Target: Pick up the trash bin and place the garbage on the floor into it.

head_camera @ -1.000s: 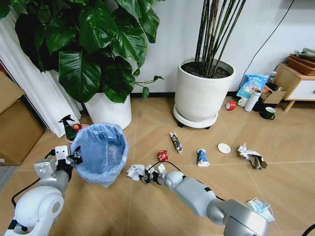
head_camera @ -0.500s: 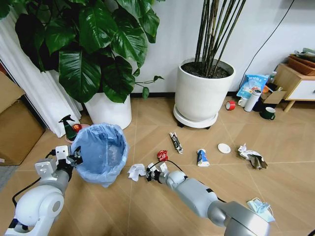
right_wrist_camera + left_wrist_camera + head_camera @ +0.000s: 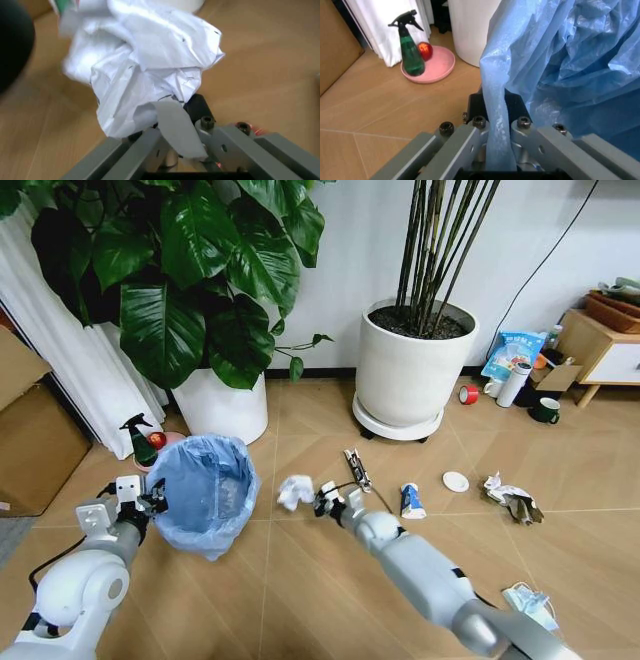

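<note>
The trash bin [image 3: 203, 492], lined with a crinkled light blue bag, stands on the floor [image 3: 300, 580] at my left. My left gripper [image 3: 150, 502] is shut on its bag-covered rim [image 3: 496, 112]. My right gripper [image 3: 318, 501] is shut on a crumpled white paper [image 3: 295, 490], held above the floor just right of the bin; the paper [image 3: 145, 71] bulges out past the fingers [image 3: 175, 131]. More garbage lies on the tiles: a dark wrapper [image 3: 357, 469], a blue-white carton [image 3: 410, 500], a white lid [image 3: 455, 481], another crumpled wad [image 3: 512, 499] and a light blue mask [image 3: 528, 601].
Two big white plant pots [image 3: 412, 370] [image 3: 222, 408] stand along the back wall. A green spray bottle [image 3: 140, 442] on a pink dish [image 3: 427, 66] and a cardboard box [image 3: 30, 442] sit left of the bin. A red tape roll [image 3: 467, 393], bottle and mug [image 3: 545, 411] sit by the wooden cabinet [image 3: 600, 345].
My right gripper has lifted the crumpled white paper off the floor and carried it up and away from me, beside the bin. The left gripper stays clamped on the rim.
</note>
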Tool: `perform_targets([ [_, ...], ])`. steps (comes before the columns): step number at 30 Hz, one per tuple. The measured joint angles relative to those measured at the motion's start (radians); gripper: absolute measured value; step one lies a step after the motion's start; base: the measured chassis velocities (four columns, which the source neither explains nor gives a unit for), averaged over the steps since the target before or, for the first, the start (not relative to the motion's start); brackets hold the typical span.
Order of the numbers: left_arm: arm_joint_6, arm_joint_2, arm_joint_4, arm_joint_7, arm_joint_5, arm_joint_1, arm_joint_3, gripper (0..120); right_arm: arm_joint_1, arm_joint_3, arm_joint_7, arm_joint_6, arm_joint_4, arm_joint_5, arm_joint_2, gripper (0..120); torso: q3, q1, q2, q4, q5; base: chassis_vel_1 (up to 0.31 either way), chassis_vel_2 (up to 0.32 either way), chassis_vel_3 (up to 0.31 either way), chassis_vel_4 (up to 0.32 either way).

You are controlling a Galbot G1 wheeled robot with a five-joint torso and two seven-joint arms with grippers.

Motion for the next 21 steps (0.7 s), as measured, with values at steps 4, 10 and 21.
perform_targets([
  [4,-0.002,0.008,0.033,0.021,0.0,-0.024,0.011,0,-0.012,0.039,0.013,-0.01,0.095,0.009,-0.027,0,0.0,0.0,0.0,0.0,0.0001,0.0,0.0,0.0,0.0],
  [10,0.009,0.024,0.103,0.071,-0.003,-0.087,0.042,0,-0.012,0.082,0.039,-0.063,0.312,0.061,-0.083,0,0.0,0.0,0.0,0.0002,0.0,0.0,0.0,0.0,0.0],
  [21,0.045,0.033,0.205,0.147,-0.007,-0.194,0.147,0,0.059,0.006,0.086,-0.143,0.539,0.164,-0.113,0,0.0,0.0,0.0,0.0002,-0.0001,0.0,0.0,0.0,0.0],
])
